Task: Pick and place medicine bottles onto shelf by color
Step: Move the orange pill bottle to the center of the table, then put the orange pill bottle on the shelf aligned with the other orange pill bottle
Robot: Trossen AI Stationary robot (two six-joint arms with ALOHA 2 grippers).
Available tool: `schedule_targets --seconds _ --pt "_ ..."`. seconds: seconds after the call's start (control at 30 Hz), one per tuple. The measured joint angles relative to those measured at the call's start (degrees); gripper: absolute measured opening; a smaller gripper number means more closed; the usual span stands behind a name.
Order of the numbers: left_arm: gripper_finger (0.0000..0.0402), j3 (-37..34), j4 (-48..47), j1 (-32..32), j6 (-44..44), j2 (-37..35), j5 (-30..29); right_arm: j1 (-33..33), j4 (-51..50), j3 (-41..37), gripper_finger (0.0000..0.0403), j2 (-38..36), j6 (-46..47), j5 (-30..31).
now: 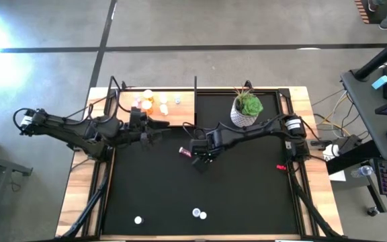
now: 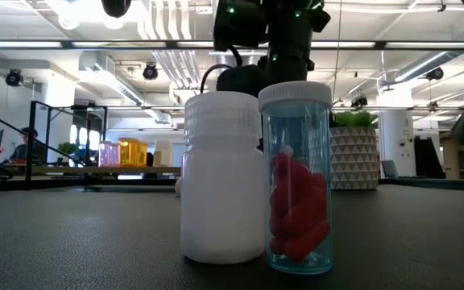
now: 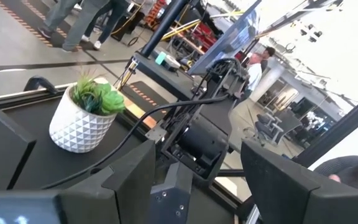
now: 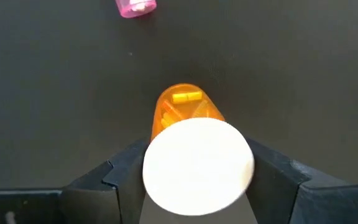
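Observation:
An orange medicine bottle (image 4: 180,102) with a white cap sits between the fingers of my right gripper (image 1: 203,158), which points down over the middle of the black mat. A pink bottle (image 1: 185,152) lies on its side just left of it. Several bottles stand on the wooden shelf (image 1: 183,111) at the far left. A white bottle (image 2: 220,177) and a pale blue one (image 2: 296,181) stand together at the near edge, and another white one (image 1: 138,220) stands to their left. My left gripper (image 3: 197,152) is open and level beside the shelf, with nothing between its fingers. My right gripper pinches the orange bottle's white cap (image 4: 197,165) between its two fingers (image 4: 126,171), one on each side of the cap's rim. The fingers come from above, pointing steeply down. The bottle's body points down below the cap. Whether its base touches the mat I cannot tell.
A green plant in a white pot (image 1: 246,111) stands at the far middle of the mat (image 1: 247,195), next to my right arm. A small red object (image 1: 281,167) lies toward the mat's right side. Bare mat lies between my right gripper and the near bottles.

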Motion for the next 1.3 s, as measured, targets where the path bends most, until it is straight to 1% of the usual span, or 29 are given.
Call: schedule_targets --seconds 0.13,0.3,0.4,0.53,0.73,0.83,1.03,1.13,1.3 --pt "0.0221 0.0 -1.8 0.0 -0.1 0.0 0.1 0.0 0.1 1.1 0.0215 1.5 -0.3 0.0" --pt "0.0221 -0.1 -1.9 0.0 0.0 0.2 0.5 0.0 0.4 2.4 0.022 1.4 -1.6 0.4" --pt "0.0221 -0.1 -3.6 0.0 0.0 0.0 0.5 0.0 0.2 2.9 0.0236 0.5 -2.2 2.3" --pt "0.0221 -0.1 -6.7 0.0 0.4 0.0 0.5 0.0 0.1 3.3 0.0267 -1.3 -2.5 2.6" --pt "0.0221 -0.5 -11.5 0.0 8.6 1.9 0.6 2.2 -2.5 3.3 0.0298 -6.9 -2.5 2.9" --pt "0.0221 -0.6 -11.3 0.0 13.0 5.0 0.6 4.5 -4.5 3.3 0.0302 -10.5 -2.4 5.1" --pt "0.0221 -0.6 -10.1 -0.3 17.7 14.2 0.6 11.7 -8.8 3.3 0.0295 -15.8 2.0 13.5" --pt "0.0221 -0.6 -5.9 -1.1 21.1 19.5 0.7 15.6 -11.4 3.3 0.0292 -16.9 5.1 16.0" --pt "0.0221 -0.6 5.3 -2.7 26.8 27.1 0.8 21.8 -15.4 3.3 0.0296 -17.8 8.9 19.4"
